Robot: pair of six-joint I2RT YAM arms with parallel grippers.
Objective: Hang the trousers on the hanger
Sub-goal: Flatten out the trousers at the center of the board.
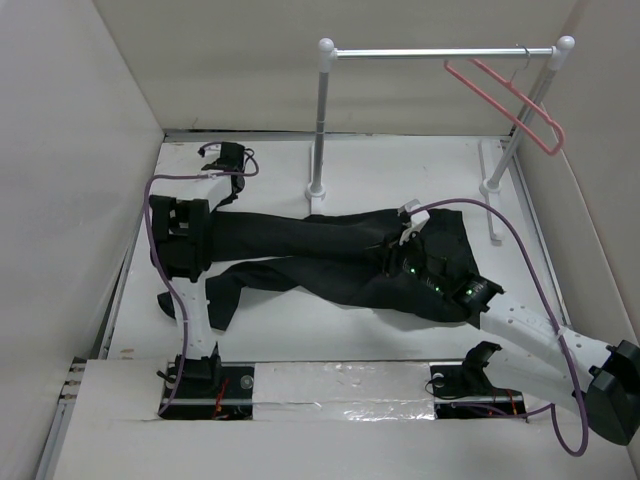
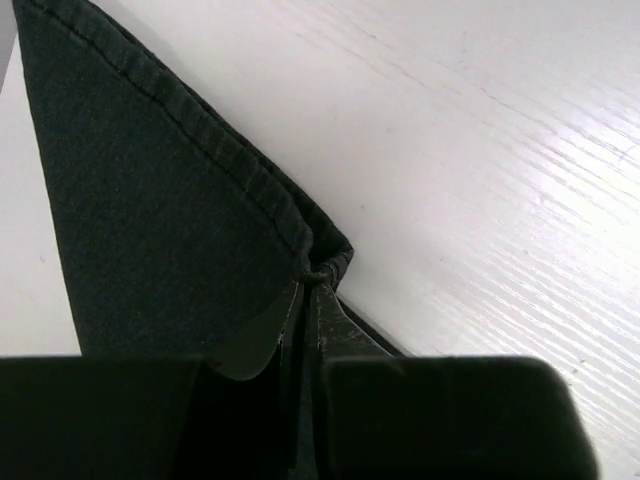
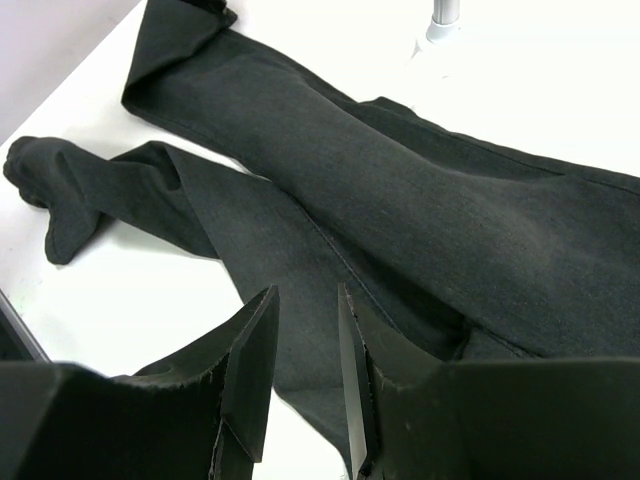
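Note:
The black trousers (image 1: 330, 255) lie flat across the table, legs to the left and waist to the right. My left gripper (image 1: 185, 262) is at the leg ends. In the left wrist view it (image 2: 308, 285) is shut on a hem corner of the trousers (image 2: 150, 200). My right gripper (image 1: 385, 255) hovers over the middle of the trousers. In the right wrist view it (image 3: 305, 300) is open and empty, well above the trousers. The pink hanger (image 1: 515, 100) hangs by its hook at the right end of the rail, far from both grippers.
The white rail (image 1: 440, 52) on two posts stands at the back; its left post base (image 1: 316, 190) touches the trousers' far edge, and also shows in the right wrist view (image 3: 440, 25). White walls close in the table on the left, back and right.

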